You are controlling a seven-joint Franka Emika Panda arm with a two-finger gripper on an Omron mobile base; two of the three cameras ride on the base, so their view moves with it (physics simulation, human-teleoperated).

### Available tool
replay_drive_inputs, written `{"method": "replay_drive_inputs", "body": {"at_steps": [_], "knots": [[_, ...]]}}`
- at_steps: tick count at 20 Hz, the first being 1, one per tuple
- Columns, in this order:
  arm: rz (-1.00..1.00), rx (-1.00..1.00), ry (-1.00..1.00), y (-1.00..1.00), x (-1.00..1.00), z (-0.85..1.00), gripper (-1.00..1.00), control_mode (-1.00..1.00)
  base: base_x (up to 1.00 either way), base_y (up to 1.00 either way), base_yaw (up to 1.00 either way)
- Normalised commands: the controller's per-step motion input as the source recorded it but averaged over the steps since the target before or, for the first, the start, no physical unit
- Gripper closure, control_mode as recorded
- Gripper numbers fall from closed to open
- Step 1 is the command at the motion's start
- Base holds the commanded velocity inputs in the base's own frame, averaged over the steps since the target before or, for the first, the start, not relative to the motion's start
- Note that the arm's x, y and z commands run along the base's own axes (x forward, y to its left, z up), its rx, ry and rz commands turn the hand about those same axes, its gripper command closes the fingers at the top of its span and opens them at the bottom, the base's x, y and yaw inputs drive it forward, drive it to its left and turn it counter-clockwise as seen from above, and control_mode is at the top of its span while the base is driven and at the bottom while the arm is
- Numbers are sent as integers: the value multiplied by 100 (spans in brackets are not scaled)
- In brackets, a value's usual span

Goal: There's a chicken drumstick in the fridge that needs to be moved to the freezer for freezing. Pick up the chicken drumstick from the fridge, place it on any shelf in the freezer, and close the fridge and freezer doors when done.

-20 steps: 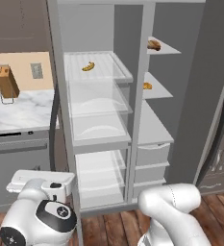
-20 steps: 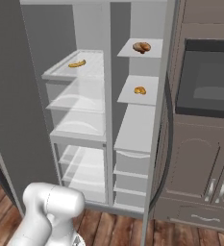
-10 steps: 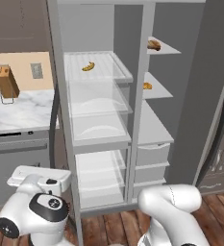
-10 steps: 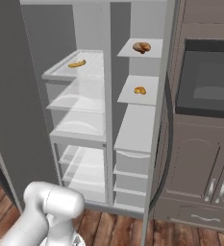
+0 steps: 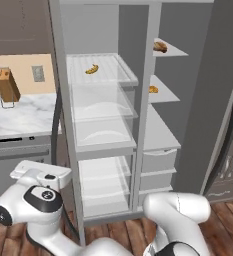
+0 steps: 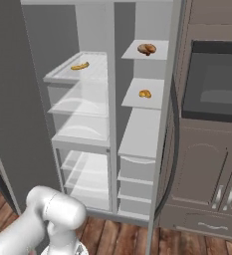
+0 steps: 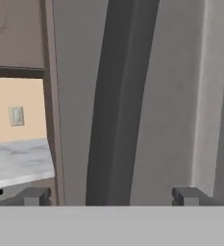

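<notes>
Drumstick (image 5: 160,47) already on the freezer's top shelf (image 5: 174,50), so I'm on door-closing: gripper (image 7: 109,196) wide open, empty, door's dark handle (image 7: 117,101) dead ahead between the jaws—next, push it shut.

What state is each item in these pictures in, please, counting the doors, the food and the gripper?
fridge: door open, glass shelves exposed.
freezer: door open.
chicken drumstick: lying on the freezer's top shelf.
banana: lying on the fridge's top glass shelf.
small orange item: lying on the freezer's second shelf.
gripper: open, empty, facing a grey door with a dark handle.
</notes>
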Motion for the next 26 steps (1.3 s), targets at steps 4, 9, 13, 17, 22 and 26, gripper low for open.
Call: {"method": "replay_drive_inputs", "body": {"at_steps": [4,9,13,17,22,26], "knots": [[-8,0,1,0,42,-6,-100,-100,0,0,0],[-7,0,0,-9,21,-1,-100,-100,0,0,0],[-11,0,0,-44,3,-1,-100,-100,0,0,0],[-17,0,1,-61,29,-6,-100,-100,0,0,0],[-15,0,0,-64,39,0,-100,-100,0,0,0],[-12,2,0,-69,36,0,-100,-100,0,0,0]]}}
